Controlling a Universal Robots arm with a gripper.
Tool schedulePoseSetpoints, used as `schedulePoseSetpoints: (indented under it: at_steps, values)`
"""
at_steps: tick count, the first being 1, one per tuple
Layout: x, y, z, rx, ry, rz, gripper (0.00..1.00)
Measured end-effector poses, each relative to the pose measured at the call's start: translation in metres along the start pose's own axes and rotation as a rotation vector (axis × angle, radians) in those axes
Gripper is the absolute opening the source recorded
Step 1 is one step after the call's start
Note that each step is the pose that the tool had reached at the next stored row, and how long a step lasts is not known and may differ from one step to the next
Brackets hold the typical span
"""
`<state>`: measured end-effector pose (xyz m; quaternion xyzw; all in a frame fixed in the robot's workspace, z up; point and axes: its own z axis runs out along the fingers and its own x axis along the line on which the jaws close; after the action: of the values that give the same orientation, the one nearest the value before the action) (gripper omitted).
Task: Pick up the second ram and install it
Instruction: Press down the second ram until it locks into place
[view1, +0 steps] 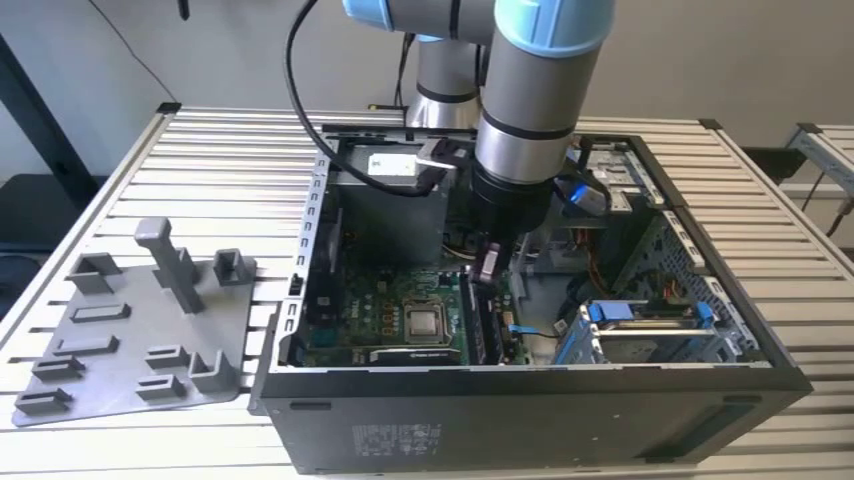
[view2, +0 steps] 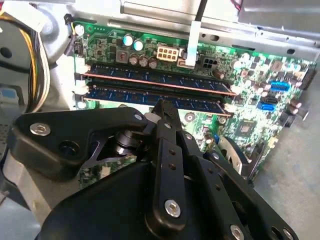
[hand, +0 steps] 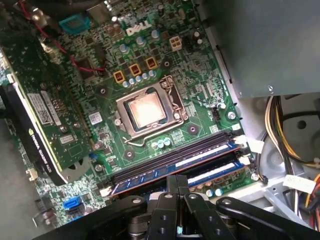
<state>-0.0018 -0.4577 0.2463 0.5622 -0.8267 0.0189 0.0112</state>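
My gripper (view1: 487, 262) reaches down into the open computer case (view1: 534, 425) over the memory slots. Its fingers are shut together, with the tips (view2: 162, 106) (hand: 177, 180) right above the middle of the second ram (view2: 125, 94) (hand: 150, 176). That ram is a dark blue stick with black chips, lying level in its slot on the green motherboard (hand: 100, 75). I cannot tell whether the tips touch it. Another ram stick (view2: 150, 76) (hand: 220, 170) sits in the slot beside it, on the side away from the processor socket (hand: 147, 109).
One black slot lies between the sticks and the socket. A graphics card (hand: 45, 120) stands on the board. Bundled cables (hand: 290, 140) and a grey power supply box (view1: 387, 170) crowd one side. A grey pegged tray (view1: 134, 330) lies at the exterior view's left.
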Motion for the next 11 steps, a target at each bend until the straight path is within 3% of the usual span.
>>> schedulePoseSetpoints:
  at_steps: [11]
  values:
    - [-0.0001, 0.0000, 0.0020, 0.0072, -0.0033, -0.180, 0.11]
